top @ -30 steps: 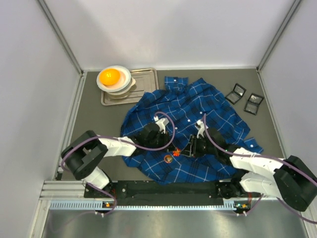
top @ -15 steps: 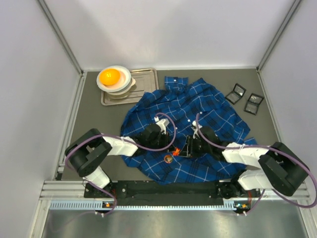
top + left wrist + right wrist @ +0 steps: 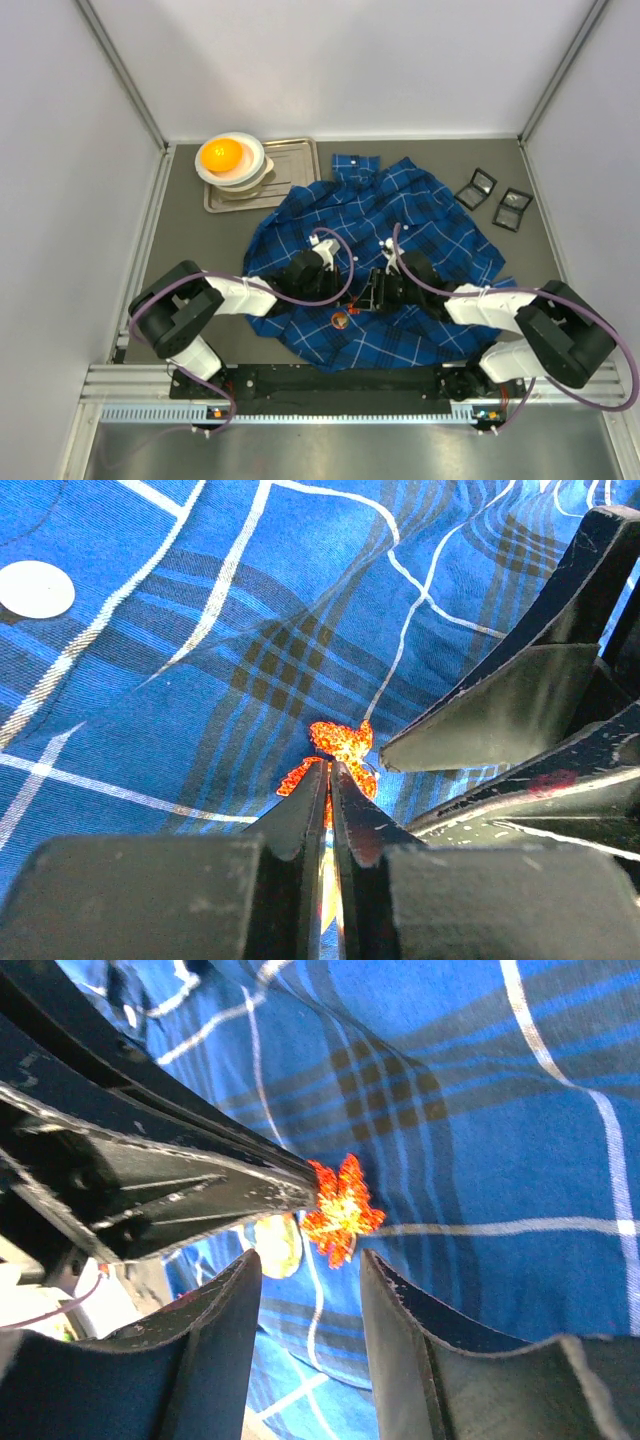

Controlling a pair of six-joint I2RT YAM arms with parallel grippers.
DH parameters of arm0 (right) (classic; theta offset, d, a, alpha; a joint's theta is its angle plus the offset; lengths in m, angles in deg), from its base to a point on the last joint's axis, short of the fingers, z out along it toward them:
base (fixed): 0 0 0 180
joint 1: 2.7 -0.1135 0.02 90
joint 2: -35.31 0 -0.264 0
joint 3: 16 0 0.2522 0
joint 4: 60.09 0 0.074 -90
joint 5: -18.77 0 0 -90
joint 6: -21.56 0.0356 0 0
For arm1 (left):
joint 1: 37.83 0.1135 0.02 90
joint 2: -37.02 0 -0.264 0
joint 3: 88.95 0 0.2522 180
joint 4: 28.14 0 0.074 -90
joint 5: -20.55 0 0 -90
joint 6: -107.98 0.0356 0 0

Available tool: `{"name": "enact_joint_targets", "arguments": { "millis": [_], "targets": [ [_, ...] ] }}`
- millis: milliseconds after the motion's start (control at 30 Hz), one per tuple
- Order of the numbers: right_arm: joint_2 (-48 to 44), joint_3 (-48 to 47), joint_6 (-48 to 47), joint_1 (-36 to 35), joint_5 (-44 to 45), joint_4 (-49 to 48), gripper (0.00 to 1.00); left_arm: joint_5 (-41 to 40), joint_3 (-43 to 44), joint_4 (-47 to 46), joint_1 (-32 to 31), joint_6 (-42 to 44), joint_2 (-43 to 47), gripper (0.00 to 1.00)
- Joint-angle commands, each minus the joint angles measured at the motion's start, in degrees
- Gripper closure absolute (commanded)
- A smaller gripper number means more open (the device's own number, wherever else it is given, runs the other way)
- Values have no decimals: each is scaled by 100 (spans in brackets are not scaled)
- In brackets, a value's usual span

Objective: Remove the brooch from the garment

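Brooch (image 3: 341, 320) – orange, pinned on shirt (image 3: 400, 205) toward its near edge, between both grippers in top view.

Left wrist: left gripper (image 3: 328, 772) closed to a sliver, nipping only brooch's lower edge.

Right wrist: right gripper (image 3: 305, 1305) partly open, empty, astride brooch.

Risk – thin edge grip slips off, or pull drags shirt up with brooch unless right fingers hold cloth down.

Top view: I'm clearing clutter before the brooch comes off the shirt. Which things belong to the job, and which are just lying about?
Job: shirt, brooch, left hand shut on the brooch, right hand open near it.
Lying about: tray, stacked bowls holding an orange ball, two black boxes.
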Motion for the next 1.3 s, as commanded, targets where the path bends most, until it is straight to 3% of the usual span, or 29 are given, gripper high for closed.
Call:
{"name": "enact_joint_targets", "arguments": {
  "millis": [0,200,633,833,1100,1267],
  "targets": [
    [192,157,519,14,-137,-1050,55,-176,-115,-87,8,147,150,90],
    [650,316,932,102,-444,-1762,57,-132,-80,-105,0,156,98,91],
    [-457,712,871,120,443,-928,51,-115,-107,-122,0,156,62,91],
    [315,554,958,120,-127,-1657,51,-132,-168,-131,0,147,71,92],
    [553,492,1046,120,-383,-2052,53,-132,-142,-140,0,138,97,92],
    [650,703,1248,120,-646,-2984,53,-281,-37,236,0,261,430,80]
  ]
}}
